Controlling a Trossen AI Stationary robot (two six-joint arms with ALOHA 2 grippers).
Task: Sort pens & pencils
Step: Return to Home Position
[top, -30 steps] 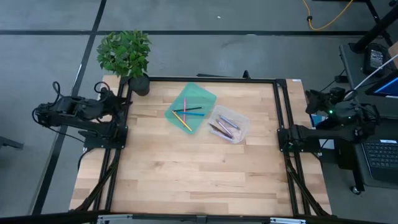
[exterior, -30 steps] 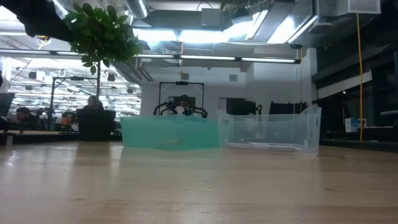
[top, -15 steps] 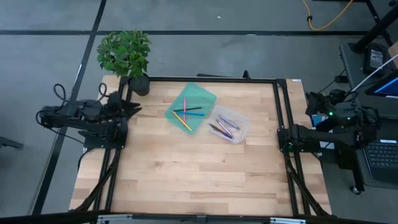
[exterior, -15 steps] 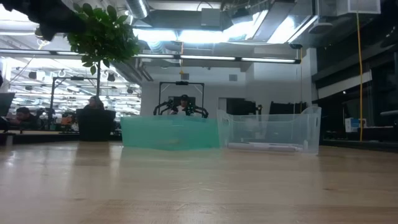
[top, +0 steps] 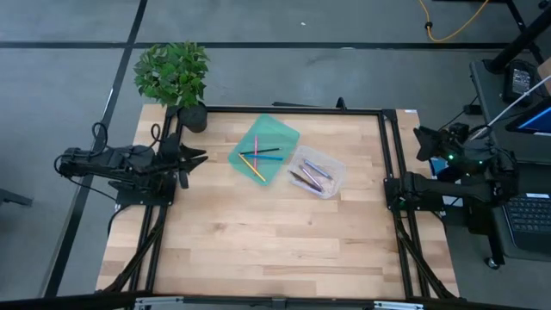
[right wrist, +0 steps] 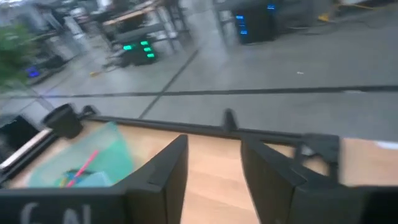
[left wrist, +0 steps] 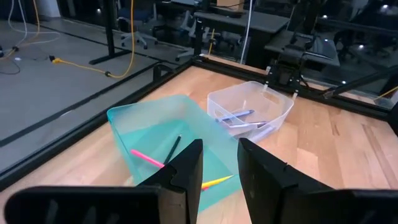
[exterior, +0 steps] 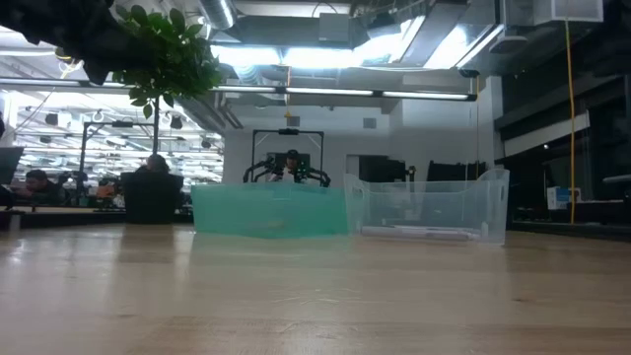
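I am seeing left gripper (top: 200, 158) hovering over left edge of table (top: 258, 250), fingers apart, holding nothing. Also right gripper (top: 419, 139) is waiting beyond right edge, fingers apart. Pink, blue, yellow, black pens & pencils (top: 258, 156) are lying in teal bin (top: 280, 131). Lavender and brown sticks (top: 310, 175) are lying in clear bin (top: 336, 168), just beside.

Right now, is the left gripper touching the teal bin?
Apart. The high view shows the left gripper at the left edge of the table, with bare wood between it and the teal bin.
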